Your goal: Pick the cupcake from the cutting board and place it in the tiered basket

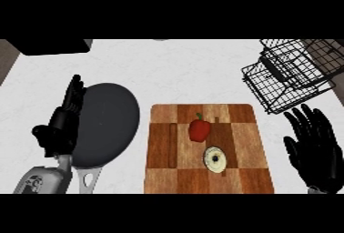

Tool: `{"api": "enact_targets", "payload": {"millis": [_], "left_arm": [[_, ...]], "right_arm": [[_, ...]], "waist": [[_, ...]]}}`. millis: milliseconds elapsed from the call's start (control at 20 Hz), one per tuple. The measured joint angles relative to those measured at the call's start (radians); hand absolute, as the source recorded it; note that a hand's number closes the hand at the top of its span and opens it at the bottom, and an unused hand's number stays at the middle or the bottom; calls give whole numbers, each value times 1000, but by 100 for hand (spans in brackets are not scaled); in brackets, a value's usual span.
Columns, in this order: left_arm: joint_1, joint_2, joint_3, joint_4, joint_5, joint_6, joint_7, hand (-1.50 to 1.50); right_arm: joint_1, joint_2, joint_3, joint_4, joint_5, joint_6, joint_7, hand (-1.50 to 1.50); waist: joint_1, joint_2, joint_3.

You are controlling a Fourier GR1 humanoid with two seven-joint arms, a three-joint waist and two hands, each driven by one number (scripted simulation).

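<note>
Head view, looking steeply down on your white desk [188,68]. The cupcake [215,159] sits on the wooden cutting board [249,136], toward its near half, untouched. Just beyond it on the same board lies a red bell pepper [199,129], close to the cupcake but apart from it. The black wire tiered basket [289,75] stands at the far right of the desk, well apart from the board. Your right hand [314,145] hovers right of the board, fingers [306,119] straight and released, grasping nothing. Your left hand [62,125] shows at the left, fingers straight, beside a dark frying pan [107,123] whose handle points toward you.
</note>
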Motion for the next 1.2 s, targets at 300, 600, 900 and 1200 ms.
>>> {"api": "enact_targets", "payload": {"millis": [300,600,900,1200], "left_arm": [[4,-34,-44,-24,-24,8,35,0],[12,-48,-65,-36,-44,21,43,0],[13,-53,-72,-37,-50,20,40,0],[6,-71,-98,-44,-64,20,45,0]], "right_arm": [[312,-75,-1,-237,41,178,-93,-150],[475,-291,-83,-398,304,159,-38,-150],[576,-472,-140,-631,586,93,166,-150],[611,-585,-120,-844,728,77,501,-150]], "waist": [[21,4,-4],[23,5,-9],[36,12,-15],[63,18,-14]]}}
